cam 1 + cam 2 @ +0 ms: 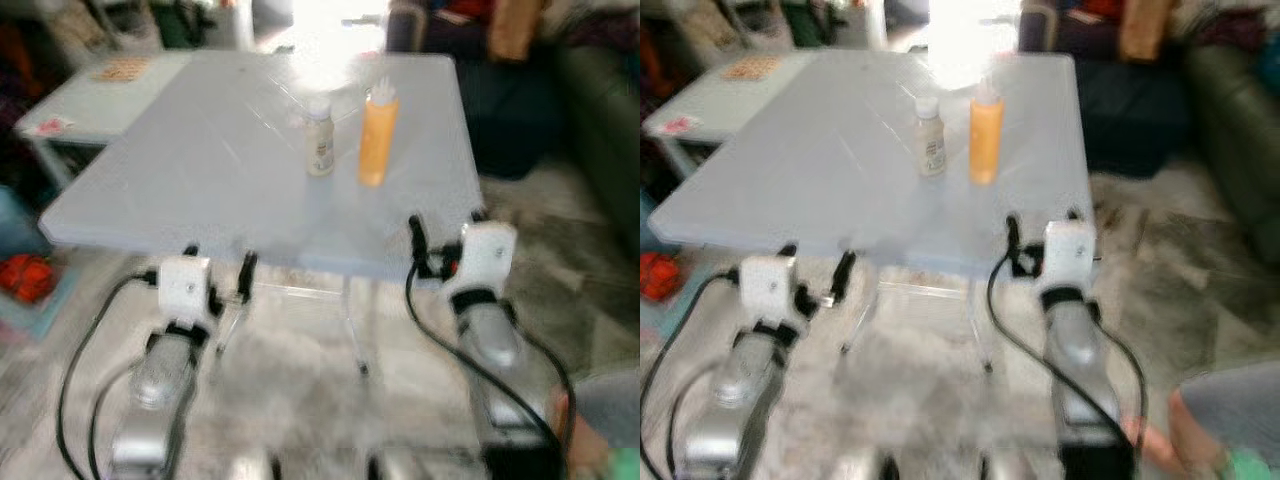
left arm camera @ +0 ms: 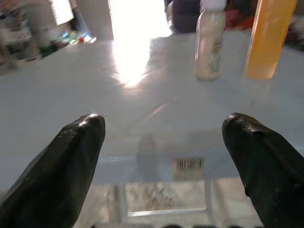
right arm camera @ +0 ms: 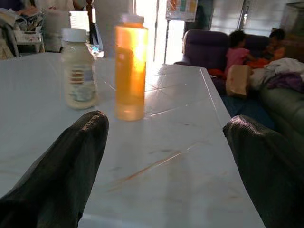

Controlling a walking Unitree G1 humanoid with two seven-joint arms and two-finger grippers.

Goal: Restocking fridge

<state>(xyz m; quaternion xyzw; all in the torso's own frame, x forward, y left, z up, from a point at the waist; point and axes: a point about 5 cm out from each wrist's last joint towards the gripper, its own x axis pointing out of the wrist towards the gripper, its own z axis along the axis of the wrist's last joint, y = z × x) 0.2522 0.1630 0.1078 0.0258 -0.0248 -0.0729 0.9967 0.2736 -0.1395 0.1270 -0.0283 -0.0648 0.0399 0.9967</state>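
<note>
Two bottles stand upright side by side near the middle of a pale folding table (image 1: 200,190): a small cream bottle (image 1: 320,140) with a white cap on the left and a taller orange bottle (image 1: 378,138) on the right. My left gripper (image 1: 218,272) hovers open at the table's near edge, left of the bottles. My right gripper (image 1: 445,240) is open at the near edge too, closer to the orange bottle (image 3: 129,73). In the wrist views the cream bottle (image 2: 210,45) and the orange bottle (image 2: 268,38) lie ahead of the open fingers (image 2: 71,166). Neither gripper holds anything.
A dark sofa (image 1: 600,120) stands to the right of the table. A lower white side table (image 1: 90,95) sits at the back left. A red object (image 1: 25,275) lies on the floor at the left. Part of a person is at the bottom right. Patterned tiles (image 1: 300,380) underfoot.
</note>
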